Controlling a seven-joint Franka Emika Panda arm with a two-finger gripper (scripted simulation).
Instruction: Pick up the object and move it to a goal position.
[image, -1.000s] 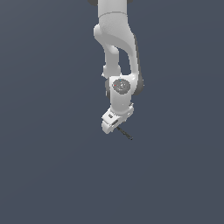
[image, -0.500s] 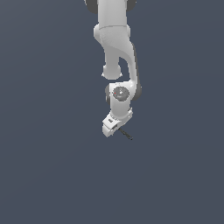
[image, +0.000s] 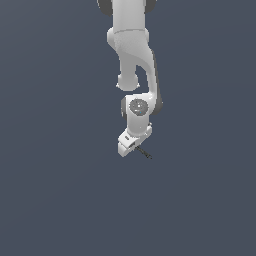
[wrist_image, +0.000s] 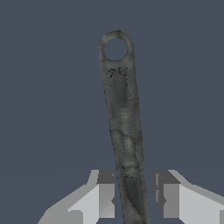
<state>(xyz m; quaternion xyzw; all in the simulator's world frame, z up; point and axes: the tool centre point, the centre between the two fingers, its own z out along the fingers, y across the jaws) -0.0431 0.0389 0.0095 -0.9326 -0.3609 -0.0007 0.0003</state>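
The object (wrist_image: 122, 109) is a thin, flat, dark grey bar with a ring-shaped hole at its far end. In the exterior view the object (image: 145, 153) shows as a tiny dark stick poking out from under the white hand. My gripper (image: 134, 147) hangs at the end of the arm, tilted over the stick's near end. Seen from the wrist, the gripper (wrist_image: 133, 190) straddles the bar's near end. A narrow gap shows between the bar and each of the fingers (wrist_image: 105, 194), so the gripper is open and not clamped on it.
Plain dark grey-blue ground surrounds the arm on all sides in both views. The white arm (image: 132, 60) comes down from the top of the exterior view. Nothing else is in sight.
The arm has lowered the hand slightly toward the object over the last second. The object has kept its place.
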